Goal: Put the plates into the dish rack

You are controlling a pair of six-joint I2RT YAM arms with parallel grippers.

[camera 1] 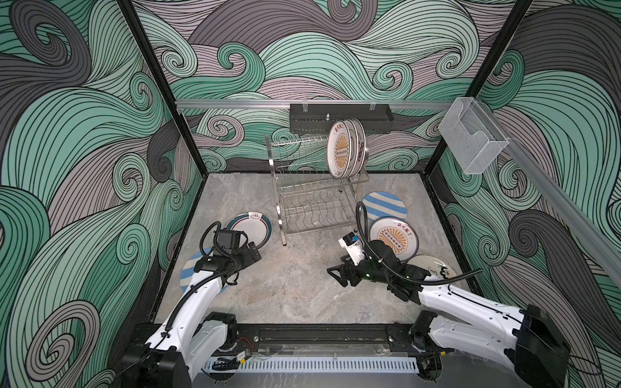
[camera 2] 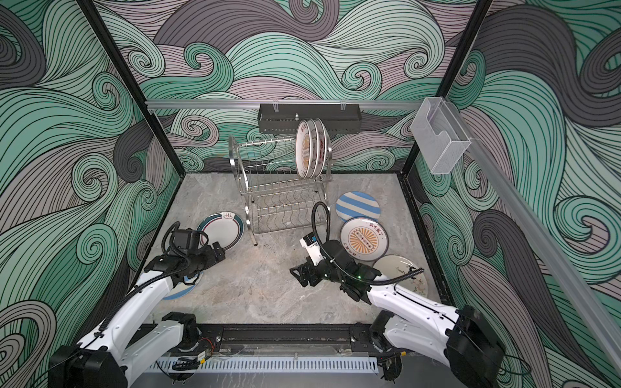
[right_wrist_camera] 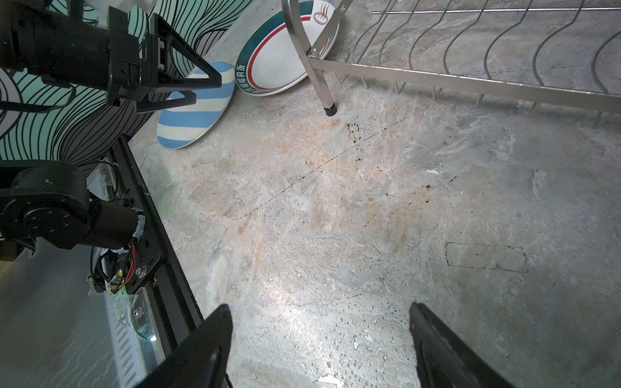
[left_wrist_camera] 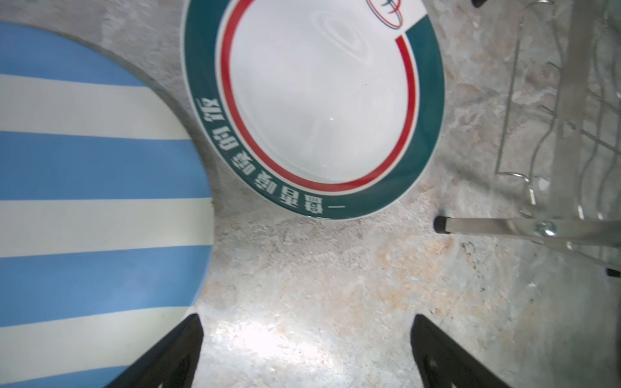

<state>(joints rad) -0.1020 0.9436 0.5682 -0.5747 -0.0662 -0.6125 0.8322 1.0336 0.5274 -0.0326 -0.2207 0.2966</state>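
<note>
Both grippers hover low over the table [camera 1: 289, 292] and hold nothing. The left gripper [left_wrist_camera: 306, 317] has its jaws spread wide over bare stone, next to the left striped plate [left_wrist_camera: 100, 168] and the green-rimmed plate [left_wrist_camera: 319, 100]. The right gripper [right_wrist_camera: 319, 305] is open a little less wide, over the middle of the table in front of the rack [camera 1: 314, 192]. Three plates [camera 1: 346, 147] stand on edge at the right end of the upper tier. Five more lie flat: two left of the rack, and the right striped plate [camera 1: 386, 203], sunburst plate [camera 1: 393, 236] and cream plate [camera 1: 433, 265] to its right. The step in hand looks like fetching the next plate. A flat plate is best taken by its rim, with the gripper coming in low and nearly level so one finger slips underneath. The sunburst plate appears to overlap its neighbours, so its rim may sit slightly raised, giving an easier entry. Once gripped firmly, the plate should be turned upright, lined up with the wires and lowered into the free slot beside the three without knocking them.
</note>
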